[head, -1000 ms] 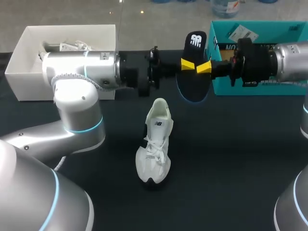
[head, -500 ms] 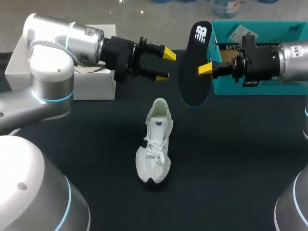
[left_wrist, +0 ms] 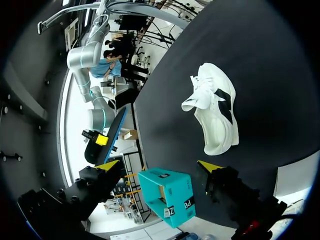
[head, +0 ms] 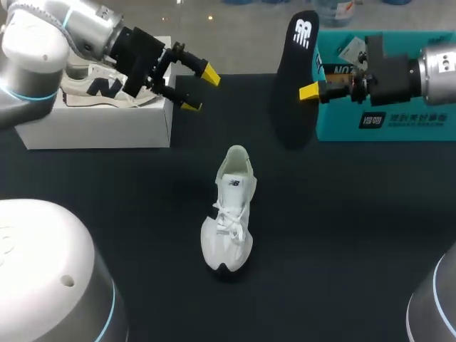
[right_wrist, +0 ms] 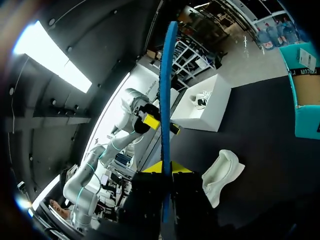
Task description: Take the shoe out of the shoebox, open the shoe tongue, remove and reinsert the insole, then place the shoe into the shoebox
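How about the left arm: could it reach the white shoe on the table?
Probably yes. The left pincer is open and empty, and only bare table lies between it and the shoe. The right pincer holds the insole off to the side.

The black insole [head: 293,100] hid one finger of the right gripper [head: 305,91]; the left arm [head: 78,28] partly covered the boxed cream sneaker [head: 92,90].

Silver arms [head: 43,35] w/ cyan rings, black wrists, yellow-tipped fingers [head: 209,72].
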You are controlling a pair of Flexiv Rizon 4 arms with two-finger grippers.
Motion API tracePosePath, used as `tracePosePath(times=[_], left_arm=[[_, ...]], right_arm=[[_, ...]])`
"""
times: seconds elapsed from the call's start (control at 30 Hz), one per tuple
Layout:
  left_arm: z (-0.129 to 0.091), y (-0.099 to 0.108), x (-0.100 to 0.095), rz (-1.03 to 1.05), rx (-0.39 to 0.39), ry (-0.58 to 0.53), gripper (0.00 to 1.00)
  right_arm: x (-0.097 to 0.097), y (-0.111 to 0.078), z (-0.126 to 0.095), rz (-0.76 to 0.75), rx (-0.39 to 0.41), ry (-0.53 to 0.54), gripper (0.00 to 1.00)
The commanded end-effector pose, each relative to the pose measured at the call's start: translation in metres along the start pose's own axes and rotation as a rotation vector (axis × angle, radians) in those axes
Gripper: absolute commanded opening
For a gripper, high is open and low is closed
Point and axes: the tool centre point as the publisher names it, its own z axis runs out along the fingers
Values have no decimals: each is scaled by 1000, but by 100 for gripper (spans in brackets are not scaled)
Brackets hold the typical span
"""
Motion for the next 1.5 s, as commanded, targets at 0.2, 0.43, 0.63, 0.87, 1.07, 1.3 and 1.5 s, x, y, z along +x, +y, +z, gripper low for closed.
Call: tracePosePath(times=[0.2, 0.43, 0.63, 0.87, 1.07, 1.3, 1.5], left_arm=[[-51, 6, 12, -35, -12, 18, 100], [-73, 9, 20, -66, -49, 21, 100], [-82, 16, 24, -102, -109, 29, 100], [-82, 16, 24, -102, -109, 29, 100], [-82, 16, 24, -102, -109, 29, 100], [-82, 16, 24, -102, -109, 29, 100], [-82, 16, 24, -102, -109, 29, 100]], right_arm=[[-9, 30, 15, -63, 10, -15, 0], [-12, 52, 26, -146, -1, -34, 0], [-17, 60, 35, -126, 3, -26, 0], [-17, 60, 35, -126, 3, -26, 0], [-17, 60, 35, -126, 3, -26, 0], [-33, 67, 68, -199, -3, -10, 0], [-59, 64, 107, -307, -84, 29, 0]])
